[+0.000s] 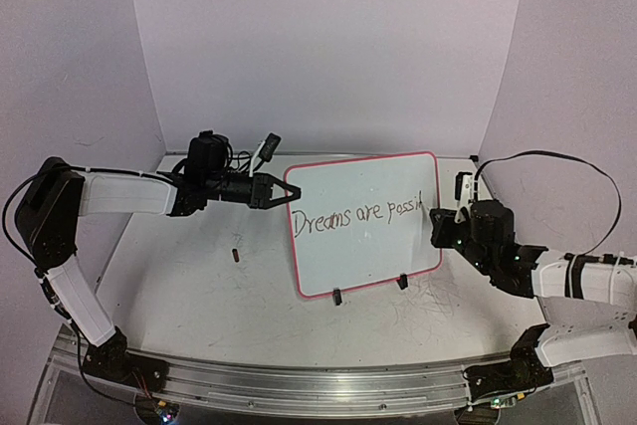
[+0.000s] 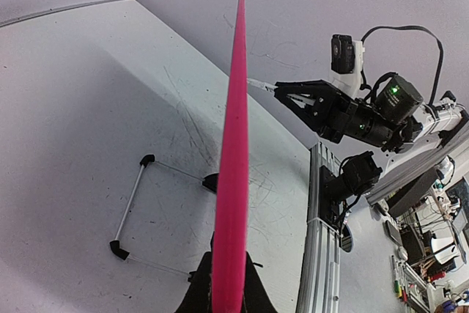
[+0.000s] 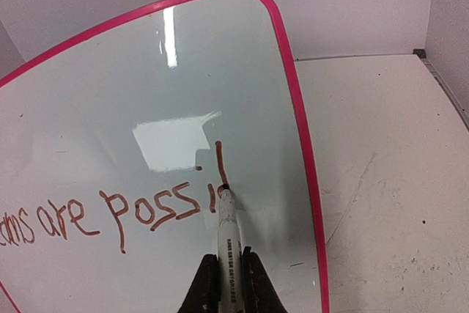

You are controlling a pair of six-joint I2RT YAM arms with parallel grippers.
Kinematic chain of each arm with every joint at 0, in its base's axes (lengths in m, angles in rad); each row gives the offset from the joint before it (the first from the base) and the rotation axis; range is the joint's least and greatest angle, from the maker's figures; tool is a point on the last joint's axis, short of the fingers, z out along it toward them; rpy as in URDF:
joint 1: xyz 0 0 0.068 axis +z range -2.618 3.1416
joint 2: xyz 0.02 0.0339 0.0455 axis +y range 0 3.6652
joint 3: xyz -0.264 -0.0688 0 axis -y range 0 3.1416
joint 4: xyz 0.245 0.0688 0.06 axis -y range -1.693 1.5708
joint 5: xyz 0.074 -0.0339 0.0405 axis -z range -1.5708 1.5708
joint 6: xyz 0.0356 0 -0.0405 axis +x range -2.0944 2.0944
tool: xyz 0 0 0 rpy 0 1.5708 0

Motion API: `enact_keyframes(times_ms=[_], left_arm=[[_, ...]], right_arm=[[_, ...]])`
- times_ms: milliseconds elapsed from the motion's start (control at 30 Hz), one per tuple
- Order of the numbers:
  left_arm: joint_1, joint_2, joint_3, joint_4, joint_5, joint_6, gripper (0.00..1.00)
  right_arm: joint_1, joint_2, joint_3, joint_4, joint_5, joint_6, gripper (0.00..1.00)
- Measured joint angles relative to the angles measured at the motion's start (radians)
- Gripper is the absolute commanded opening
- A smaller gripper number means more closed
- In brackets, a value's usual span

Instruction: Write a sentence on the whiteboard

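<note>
The whiteboard (image 1: 368,264), white with a pink rim, stands tilted on two black clip feet (image 1: 337,297) mid-table. My left gripper (image 1: 282,192) is shut on its left edge; in the left wrist view the pink rim (image 2: 233,144) runs between the left gripper's (image 2: 229,269) black fingers. The sentence (image 1: 358,214) reads "Dreams are possi" plus one upright stroke (image 3: 220,163). My right gripper (image 1: 443,218) is shut on a white marker (image 3: 229,232), whose tip touches the board at the foot of that stroke. The right gripper (image 3: 229,258) sits at the right end of the writing (image 3: 110,214).
A small dark red cap (image 1: 235,255) lies on the table left of the board. A wire stand (image 2: 132,210) props the board from behind. A metal rail (image 1: 318,380) runs along the near edge. White walls close in the back and sides.
</note>
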Motion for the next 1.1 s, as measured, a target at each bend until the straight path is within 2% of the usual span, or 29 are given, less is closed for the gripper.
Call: enact_keyframes(times_ms=[433,1100], left_arm=[[0.0,0.0,0.0,0.0,0.0,0.0,0.0],[0.0,-0.001,0.0,-0.001,-0.002,-0.007,0.0]], right_arm=[[0.0,-0.01,0.0,-0.041,0.028,0.008,0.0],[-0.001,0.003,0.012,-0.058,-0.023,-0.001,0.0]])
